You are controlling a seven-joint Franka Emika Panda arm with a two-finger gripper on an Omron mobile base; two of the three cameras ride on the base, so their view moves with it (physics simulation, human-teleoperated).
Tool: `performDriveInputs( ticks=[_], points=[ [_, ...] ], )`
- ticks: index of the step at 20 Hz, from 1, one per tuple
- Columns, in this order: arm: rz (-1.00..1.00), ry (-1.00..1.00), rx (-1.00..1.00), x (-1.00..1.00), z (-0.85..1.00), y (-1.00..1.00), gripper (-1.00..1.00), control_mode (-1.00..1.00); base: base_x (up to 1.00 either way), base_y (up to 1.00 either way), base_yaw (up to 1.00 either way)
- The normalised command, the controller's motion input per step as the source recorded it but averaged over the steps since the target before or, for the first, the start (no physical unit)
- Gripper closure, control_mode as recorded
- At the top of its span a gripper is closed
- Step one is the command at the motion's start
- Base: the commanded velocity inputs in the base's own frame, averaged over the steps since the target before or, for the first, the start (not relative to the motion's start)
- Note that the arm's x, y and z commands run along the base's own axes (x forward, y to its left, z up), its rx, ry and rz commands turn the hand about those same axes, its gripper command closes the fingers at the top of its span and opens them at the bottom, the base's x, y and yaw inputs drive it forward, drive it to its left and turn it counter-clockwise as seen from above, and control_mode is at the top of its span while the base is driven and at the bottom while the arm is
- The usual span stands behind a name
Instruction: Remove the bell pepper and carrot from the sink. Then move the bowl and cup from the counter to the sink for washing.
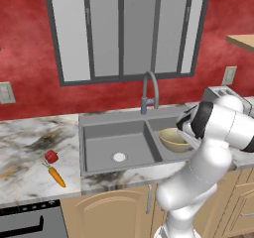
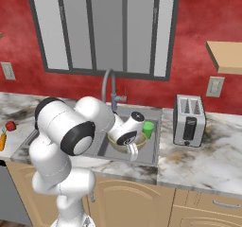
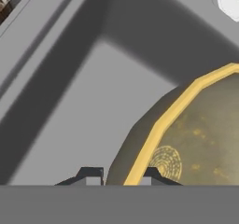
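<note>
The sink (image 1: 114, 133), set into the marble table (image 1: 25, 138), has two basins: the left one is bare around its white drain (image 1: 119, 157), the right one holds the work. The arm reaches down into the right basin with the bowl (image 1: 173, 139) at the hand (image 3: 122, 174).

In the hand view the two dark fingertips (image 3: 91, 174) straddle the bowl's pale yellow rim, one outside the wall and one inside, so the hand appears clamped on the rim. The bowl sits low in the basin, mouth up and somewhat tilted; whether its base touches the floor cannot be told.

Judged step: picking the bowl up. Done well, the hand would keep the fingers closed on the rim and lift straight up so the bowl is not dragged or tipped.

The cup (image 2: 148, 129) stands upright, mouth up, just beside the bowl toward the toaster (image 2: 189, 119); whether it is in the basin or on its edge is unclear. The lift should stay off it.

The carrot (image 1: 57, 177) lies on the table left of the sink, long axis diagonal, green top toward the bell pepper (image 1: 51, 156) just beside it and tip toward the table's front edge. The pepper is roundish, with no clear axis.
</note>
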Motion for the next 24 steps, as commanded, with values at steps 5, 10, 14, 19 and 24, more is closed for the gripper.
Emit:
performDriveInputs(
  ticks=[5,10,14,19,24],
  points=[
    [0.0,-0.03,0.0,0.14,-0.11,0.0,1.0,-1.0,0.0,0.0,0.0],
    [0.0,-0.08,0.0,0.15,-0.12,0.04,1.0,-1.0,0.0,0.0,0.0],
    [0.0,-0.1,0.0,0.17,-0.15,0.12,1.0,-1.0,0.0,0.0,0.0],
    [0.0,-0.08,0.0,0.12,-0.2,0.2,1.0,-1.0,0.0,0.0,0.0],
    [0.0,-0.02,0.0,0.14,-0.21,0.25,1.0,-1.0,0.0,0.0,0.0]
  ],
)
